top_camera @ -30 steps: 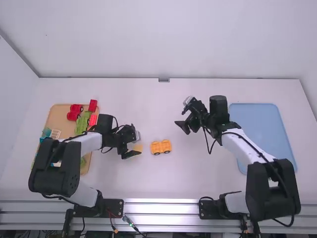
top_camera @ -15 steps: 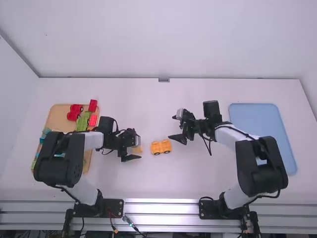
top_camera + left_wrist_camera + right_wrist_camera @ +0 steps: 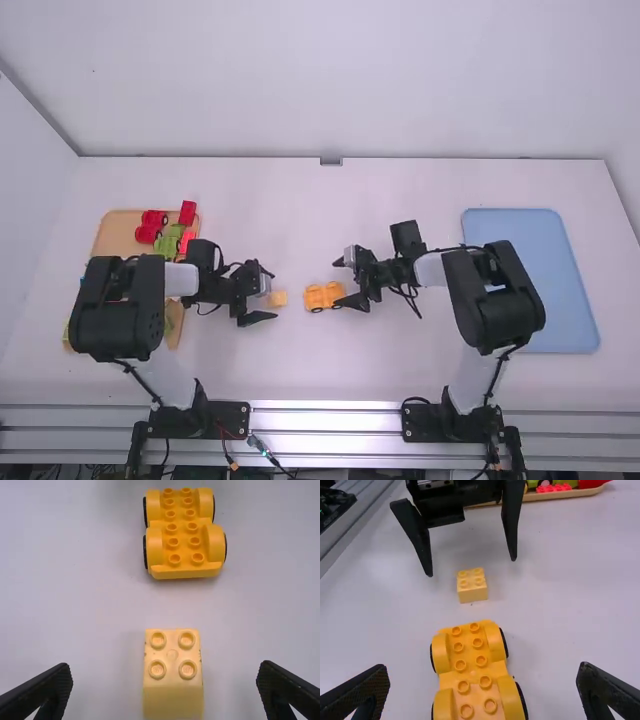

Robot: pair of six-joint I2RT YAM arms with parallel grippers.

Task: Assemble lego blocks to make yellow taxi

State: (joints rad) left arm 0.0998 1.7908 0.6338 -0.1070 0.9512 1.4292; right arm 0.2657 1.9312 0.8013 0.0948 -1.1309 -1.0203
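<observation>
The yellow wheeled base [image 3: 322, 296] sits on the white surface [image 3: 350, 365] right in front of the right gripper [image 3: 337, 283], and that's the news: the right arm has swung in and come down towards it over the last second. Its gripper is spread wide and empty, with the near end of the base between its fingers. I'd guess it means to grip or steady the base so the body can go on top.

The pale yellow block [image 3: 277, 299] is just ahead of the left gripper [image 3: 274, 295], which is apart and holding nothing either. Block and base haven't budged, and they aren't joined, so the taxi is barely begun, I'd say.

From the high view the block is a plain pale patch; the left wrist view brings out its four studs, and the rows of studs on the base. The right wrist view catches the left gripper's fingers reaching down behind the block. Farther out, the wooden tray [image 3: 120, 235] lies behind the left gripper, the blue tray [image 3: 520, 225] behind the right one
</observation>
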